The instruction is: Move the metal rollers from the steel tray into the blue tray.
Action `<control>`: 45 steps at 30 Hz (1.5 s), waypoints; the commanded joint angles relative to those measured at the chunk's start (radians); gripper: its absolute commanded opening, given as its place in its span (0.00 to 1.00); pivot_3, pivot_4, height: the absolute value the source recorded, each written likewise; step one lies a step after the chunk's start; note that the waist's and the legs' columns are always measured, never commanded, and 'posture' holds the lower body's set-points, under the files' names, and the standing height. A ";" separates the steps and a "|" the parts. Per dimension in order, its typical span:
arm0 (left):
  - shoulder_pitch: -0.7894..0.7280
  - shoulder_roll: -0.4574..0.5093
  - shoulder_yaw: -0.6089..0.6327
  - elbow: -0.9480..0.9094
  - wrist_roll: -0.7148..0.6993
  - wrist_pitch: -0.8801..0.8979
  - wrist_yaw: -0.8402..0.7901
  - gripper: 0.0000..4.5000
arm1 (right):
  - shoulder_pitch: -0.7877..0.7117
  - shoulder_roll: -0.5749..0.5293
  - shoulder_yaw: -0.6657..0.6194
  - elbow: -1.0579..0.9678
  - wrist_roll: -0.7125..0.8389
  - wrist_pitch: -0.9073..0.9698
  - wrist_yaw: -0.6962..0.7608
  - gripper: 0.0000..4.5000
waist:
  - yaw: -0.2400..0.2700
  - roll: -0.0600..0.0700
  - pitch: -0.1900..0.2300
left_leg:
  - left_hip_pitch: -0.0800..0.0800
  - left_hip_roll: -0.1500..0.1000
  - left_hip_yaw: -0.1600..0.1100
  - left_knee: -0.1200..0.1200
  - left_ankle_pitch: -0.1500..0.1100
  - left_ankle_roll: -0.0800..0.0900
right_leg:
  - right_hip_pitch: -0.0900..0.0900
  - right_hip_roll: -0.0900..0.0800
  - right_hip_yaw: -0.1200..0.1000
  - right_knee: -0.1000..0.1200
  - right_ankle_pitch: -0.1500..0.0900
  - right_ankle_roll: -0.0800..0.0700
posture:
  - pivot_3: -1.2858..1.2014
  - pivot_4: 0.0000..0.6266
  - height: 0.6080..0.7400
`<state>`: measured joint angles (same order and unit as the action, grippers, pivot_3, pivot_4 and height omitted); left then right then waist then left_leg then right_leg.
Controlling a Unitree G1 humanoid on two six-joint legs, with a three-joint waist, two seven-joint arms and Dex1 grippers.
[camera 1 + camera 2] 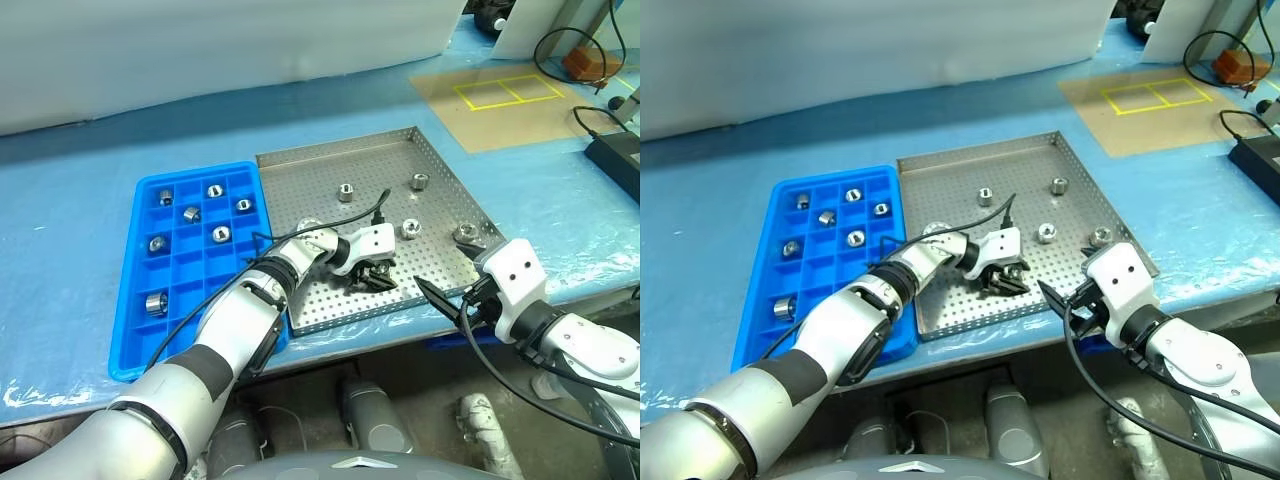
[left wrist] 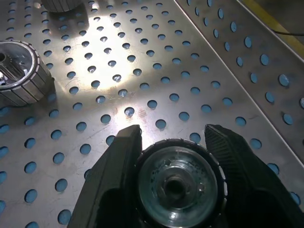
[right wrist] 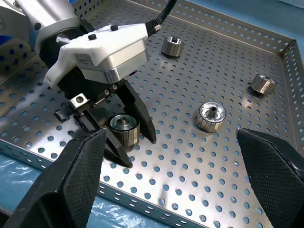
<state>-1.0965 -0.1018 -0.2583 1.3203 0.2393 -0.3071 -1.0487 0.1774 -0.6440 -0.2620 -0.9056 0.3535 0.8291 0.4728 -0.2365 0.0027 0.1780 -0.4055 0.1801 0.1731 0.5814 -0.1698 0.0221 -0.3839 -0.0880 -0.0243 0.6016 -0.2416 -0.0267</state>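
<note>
Left gripper (image 3: 127,135) clamped on a roller (image 3: 124,129), one black finger (image 2: 116,175) against each side, low over the holed floor near the front rim of the steel tray (image 1: 330,160). Seen from the left wrist, ribbed side of the held roller (image 2: 178,183) wedged between both fingers, dark centre hole facing the camera. Cannot tell whether it rests on the tray floor or sits just clear of it.

Right gripper (image 1: 455,300) spread wide, holding nothing, hovering at the tray's front right corner, near the left gripper but apart from it.

Loose rollers on the steel tray: one (image 1: 410,229) just beyond the left gripper, one (image 1: 467,235) close to the right rim, one (image 1: 419,181) farther back on the right, and one (image 1: 345,192) near the middle of the tray. All lying apart from one another.

Blue tray (image 1: 140,330) immediately left of the steel tray, long sides almost touching. Seven rollers in its compartments, each alone in its own square: four in the far rows (image 1: 165,198) (image 1: 214,190) (image 1: 191,212) (image 1: 243,204), two in the middle rows (image 1: 156,243) (image 1: 221,234), and one more (image 1: 155,301) nearer the front on the left side, making seven. Remaining squares bare.

Both trays on a table (image 1: 80,180) covered in blue sheeting, with a tan mat marked by yellow rectangles (image 1: 505,92) at the far right.
</note>
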 commanded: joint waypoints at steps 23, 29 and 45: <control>0.090 0.400 0.246 -0.315 -0.278 -0.131 -0.212 0.41 | -0.367 -0.002 0.259 0.370 -0.042 -0.226 0.142 1.00 | 0.066 0.000 0.001 | -0.005 0.000 -0.001 0.000 -0.001 0.003 | -0.006 -0.002 -0.001 0.005 -0.001 0.001 | 0.39 0.24 1.00; 0.228 0.563 0.259 -0.536 -0.323 -0.015 -0.243 0.41 | -0.505 0.021 0.379 0.495 -0.042 -0.298 0.272 1.00 | 0.158 0.000 0.001 | -0.005 0.004 0.001 -0.001 0.000 0.002 | -0.008 -0.001 -0.001 0.007 -0.001 0.000 | 0.46 0.24 1.00; 0.467 0.654 0.255 -0.838 -0.380 0.176 -0.128 0.41 | -0.637 0.110 0.477 0.691 -0.103 -0.426 0.384 1.00 | 0.314 -0.001 0.001 | -0.006 0.008 0.004 -0.002 0.005 -0.013 | -0.018 0.000 -0.001 0.023 -0.003 -0.003 | 0.50 0.24 1.00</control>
<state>-0.6236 0.5546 -0.0039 0.5231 -0.1299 -0.1295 -1.1885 -0.4578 -0.5386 0.2207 -0.1952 0.2485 0.4221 0.8516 0.0773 0.0019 0.1791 -0.4116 0.1883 0.1769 0.5788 -0.1641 0.0072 -0.4019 -0.0881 -0.0248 0.6249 -0.2443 -0.0302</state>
